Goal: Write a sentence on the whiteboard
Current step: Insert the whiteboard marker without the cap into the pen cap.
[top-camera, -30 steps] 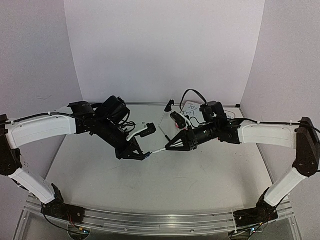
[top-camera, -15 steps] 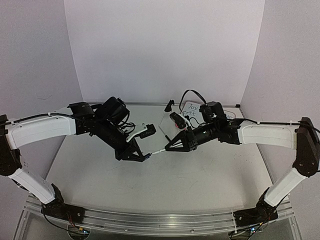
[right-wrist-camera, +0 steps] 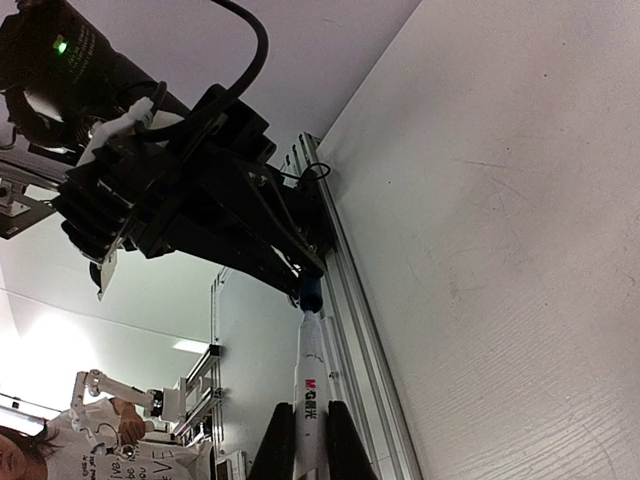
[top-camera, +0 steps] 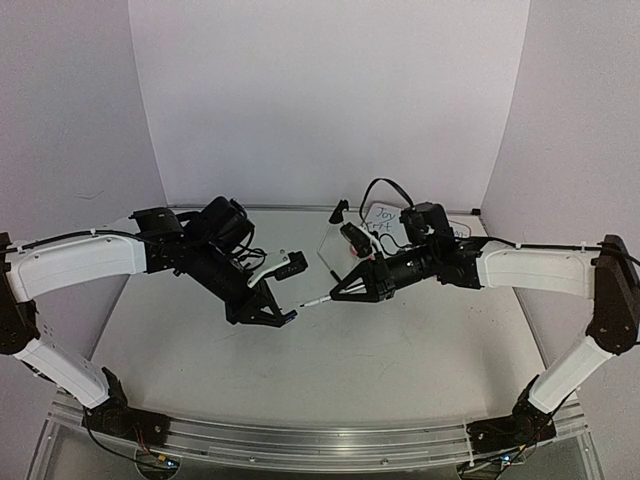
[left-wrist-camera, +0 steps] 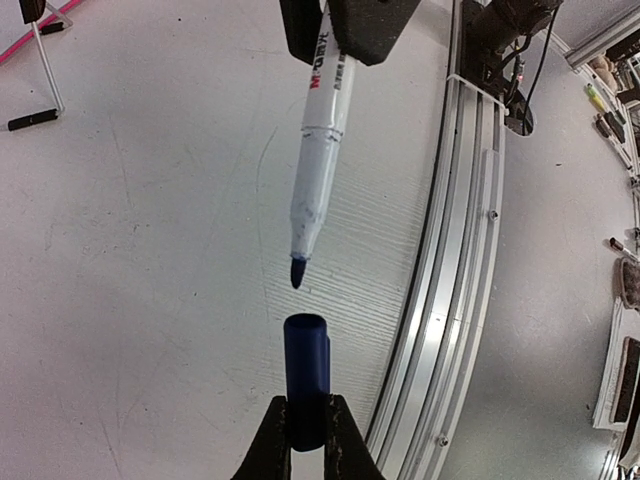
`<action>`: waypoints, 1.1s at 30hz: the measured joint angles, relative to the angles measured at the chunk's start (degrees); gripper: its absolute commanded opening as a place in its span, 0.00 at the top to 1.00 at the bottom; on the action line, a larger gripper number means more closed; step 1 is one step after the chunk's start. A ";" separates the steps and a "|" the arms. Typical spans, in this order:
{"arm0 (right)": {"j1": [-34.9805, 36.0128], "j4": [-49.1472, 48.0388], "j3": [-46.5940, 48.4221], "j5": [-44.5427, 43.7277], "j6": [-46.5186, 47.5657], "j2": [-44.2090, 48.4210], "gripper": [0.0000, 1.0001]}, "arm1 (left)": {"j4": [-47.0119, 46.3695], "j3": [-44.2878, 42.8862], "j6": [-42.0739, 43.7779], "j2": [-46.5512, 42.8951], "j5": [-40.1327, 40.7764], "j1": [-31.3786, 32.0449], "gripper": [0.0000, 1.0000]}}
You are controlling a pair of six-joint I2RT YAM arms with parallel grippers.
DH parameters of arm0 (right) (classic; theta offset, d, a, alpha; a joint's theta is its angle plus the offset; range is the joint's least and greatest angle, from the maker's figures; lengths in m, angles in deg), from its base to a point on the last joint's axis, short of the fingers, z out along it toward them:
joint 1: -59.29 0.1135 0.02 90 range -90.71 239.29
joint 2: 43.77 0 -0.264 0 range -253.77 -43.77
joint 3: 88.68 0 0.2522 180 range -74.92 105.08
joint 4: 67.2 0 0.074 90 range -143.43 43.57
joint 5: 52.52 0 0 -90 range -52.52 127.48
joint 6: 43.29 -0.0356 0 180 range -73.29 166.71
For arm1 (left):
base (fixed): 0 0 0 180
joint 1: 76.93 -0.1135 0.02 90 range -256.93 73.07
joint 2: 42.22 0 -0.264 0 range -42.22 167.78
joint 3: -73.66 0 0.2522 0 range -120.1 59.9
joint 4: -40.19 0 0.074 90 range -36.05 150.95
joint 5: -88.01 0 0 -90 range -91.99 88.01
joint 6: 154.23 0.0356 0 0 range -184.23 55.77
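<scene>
Left gripper pinched blue cap; right gripper pinched bare-tipped marker, nib just apart from cap mouth. Whiteboard, sentence starting "Joy", stood at bench rear behind right arm. Risk: off-axis nib jamming cap rim, smearing ink.

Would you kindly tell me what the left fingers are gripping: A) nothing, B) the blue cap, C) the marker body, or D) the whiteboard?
B: in the left wrist view, the left fingers pinch the blue cap, clear of the marker.
</scene>
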 measured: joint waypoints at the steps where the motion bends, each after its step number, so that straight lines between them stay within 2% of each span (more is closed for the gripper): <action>1: 0.03 0.02 0.00 0.03 0.00 0.00 1.00 | -0.02 0.00 -0.10 -0.02 0.00 0.00 1.00; 33: 1.37 0.03 0.00 0.79 0.00 -1.14 1.00 | -0.02 0.00 -0.23 -0.06 -1.53 0.00 1.00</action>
